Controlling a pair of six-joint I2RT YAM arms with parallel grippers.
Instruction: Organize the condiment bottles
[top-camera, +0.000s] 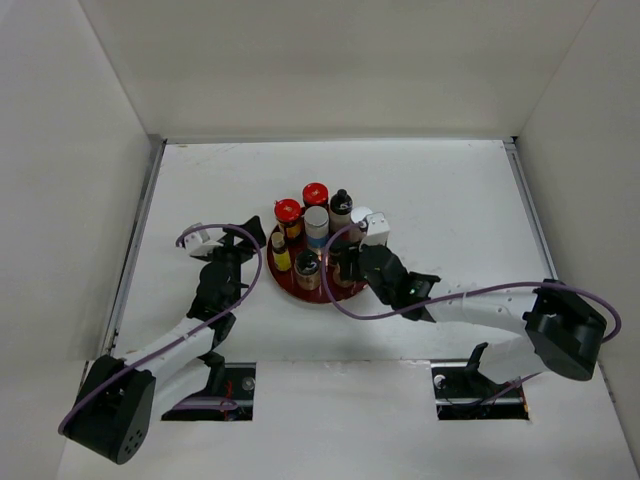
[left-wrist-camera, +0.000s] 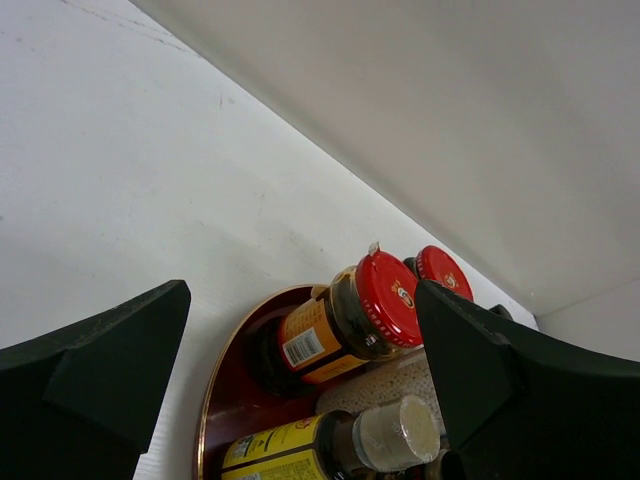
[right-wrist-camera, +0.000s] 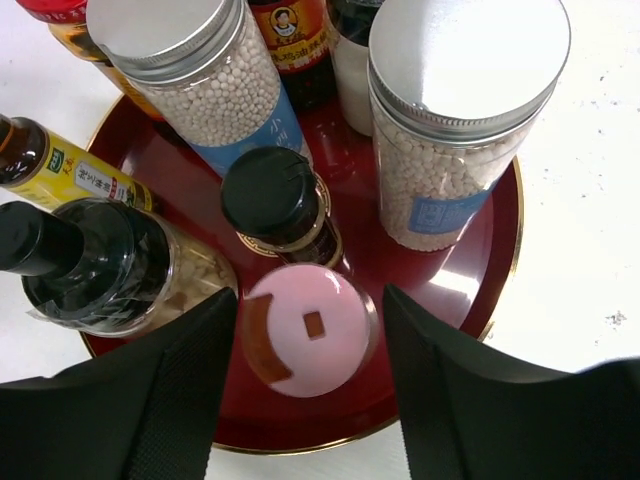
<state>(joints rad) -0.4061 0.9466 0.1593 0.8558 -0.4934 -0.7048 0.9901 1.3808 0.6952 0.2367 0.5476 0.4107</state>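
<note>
The condiment bottles stand together on a dark red round tray (top-camera: 325, 296) at mid-table. There are two red-lidded jars (top-camera: 288, 211) (top-camera: 315, 193), two silver-lidded jars of white beads (right-wrist-camera: 215, 75) (right-wrist-camera: 455, 110), a slim yellow-labelled bottle (top-camera: 281, 250), a black-capped jar (right-wrist-camera: 110, 265) and a small black-capped bottle (right-wrist-camera: 275, 195). My right gripper (right-wrist-camera: 308, 300) is open and straddles the pink-capped bottle (right-wrist-camera: 308, 328) at the tray's near rim, with small gaps on both sides. My left gripper (top-camera: 240, 240) is open and empty just left of the tray, facing a red-lidded jar (left-wrist-camera: 350, 315).
White walls enclose the table on the left, back and right. Two dark openings (top-camera: 210, 390) (top-camera: 480, 390) sit at the near edge by the arm bases. The right arm's purple cable (top-camera: 340, 300) loops beside the tray's near rim.
</note>
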